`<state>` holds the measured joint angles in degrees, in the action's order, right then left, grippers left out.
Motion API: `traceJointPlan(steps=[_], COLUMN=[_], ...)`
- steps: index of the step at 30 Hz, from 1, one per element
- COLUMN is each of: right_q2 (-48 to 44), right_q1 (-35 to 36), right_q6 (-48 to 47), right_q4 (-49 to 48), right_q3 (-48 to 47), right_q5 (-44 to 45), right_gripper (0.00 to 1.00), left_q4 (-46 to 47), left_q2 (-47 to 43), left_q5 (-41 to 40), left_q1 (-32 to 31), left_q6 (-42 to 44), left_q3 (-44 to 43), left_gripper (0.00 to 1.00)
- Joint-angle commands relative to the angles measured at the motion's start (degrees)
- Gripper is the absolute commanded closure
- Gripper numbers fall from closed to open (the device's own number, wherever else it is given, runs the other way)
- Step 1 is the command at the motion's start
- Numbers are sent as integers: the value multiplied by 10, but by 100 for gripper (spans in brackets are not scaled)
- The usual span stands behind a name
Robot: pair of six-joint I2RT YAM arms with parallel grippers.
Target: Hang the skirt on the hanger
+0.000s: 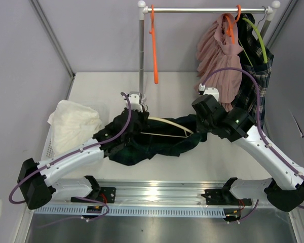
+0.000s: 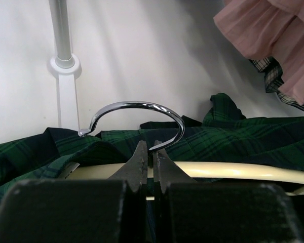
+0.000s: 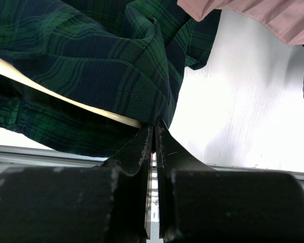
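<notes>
A dark green plaid skirt (image 1: 152, 142) is held up above the table, draped over a cream hanger (image 1: 167, 124) with a chrome hook (image 2: 137, 114). My left gripper (image 1: 134, 119) is shut on the stem of the hook, seen in the left wrist view (image 2: 153, 147), with the cream bar (image 2: 233, 171) running right. My right gripper (image 1: 202, 124) is shut on a fold of the skirt's edge (image 3: 162, 109) at the hanger's right end, beside the cream bar (image 3: 66, 98).
A clothes rail (image 1: 207, 9) stands at the back with an orange hanger (image 1: 154, 45), a pink garment (image 1: 220, 55) and a checked garment (image 1: 258, 76). Its pole base (image 2: 63, 63) is just behind the hook. A white cloth (image 1: 76, 124) lies in a tray at left.
</notes>
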<state>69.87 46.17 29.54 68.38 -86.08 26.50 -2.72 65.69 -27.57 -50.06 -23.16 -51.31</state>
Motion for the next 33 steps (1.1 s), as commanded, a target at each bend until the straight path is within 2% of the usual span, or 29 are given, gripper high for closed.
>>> traceJointPlan(steps=[1, 9, 16, 21, 27, 33], right_q2=[-8, -17, -3, 31, 80, 108], right_q1=[1, 13, 35, 41, 56, 73], right_q6=[13, 17, 28, 18, 10, 7], right_q4=[-33, -4, -11, 16, 45, 46], right_q3=[-14, -48, -51, -139, -237, -270], right_q5=[18, 23, 14, 22, 31, 36], right_gripper=[100, 100, 100, 100, 100, 100], left_q4=[-9, -17, -4, 7, 18, 4], left_q2=[8, 4, 6, 7, -1, -19], left_q5=[-47, -48, -64, -93, -93, -92], left_q1=[7, 58, 65, 65, 59, 41], left_q6=[1, -15, -5, 9, 6, 19], left_q3=[2, 2, 3, 21, 18, -26], left_gripper=[100, 100, 100, 100, 100, 100])
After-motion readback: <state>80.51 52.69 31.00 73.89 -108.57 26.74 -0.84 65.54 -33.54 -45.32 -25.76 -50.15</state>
